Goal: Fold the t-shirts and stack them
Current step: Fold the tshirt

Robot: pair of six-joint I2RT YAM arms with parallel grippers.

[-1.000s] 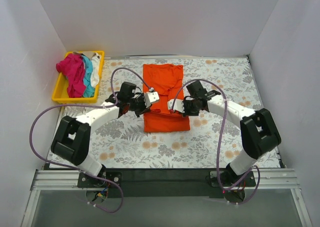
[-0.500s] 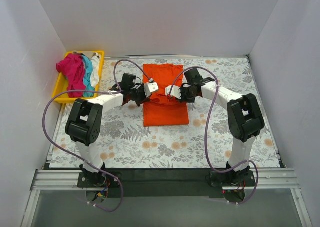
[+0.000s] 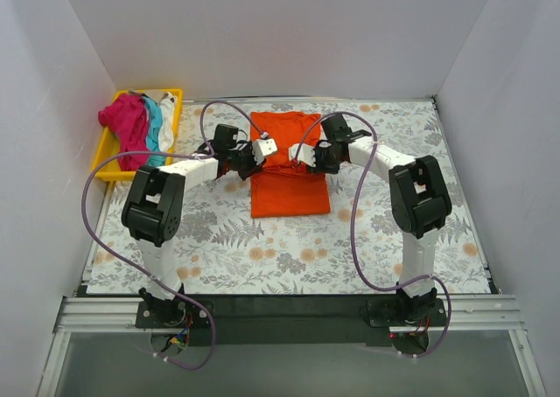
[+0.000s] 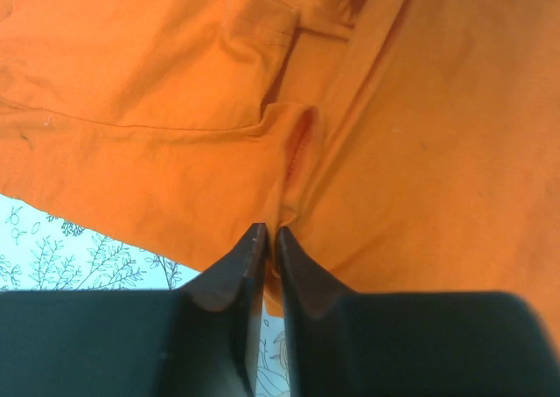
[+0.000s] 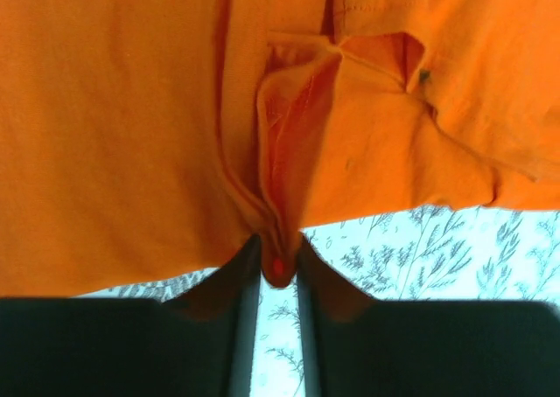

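Folded t-shirt (image 3: 289, 191) lies flat on the table (image 3: 262, 257), mid-width, nearer the far edge than the near one. Tray (image 3: 103, 171) sits at the far left corner, well left of the shirt. Heap of t-shirts (image 3: 131, 130) lies in the tray, possibly spilling over its left rim. Left gripper (image 3: 271, 149) and right gripper (image 3: 291, 152) sit over the shirt's far half, tips facing, close together.

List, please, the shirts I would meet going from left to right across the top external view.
magenta shirt → teal shirt → white shirt → orange shirt
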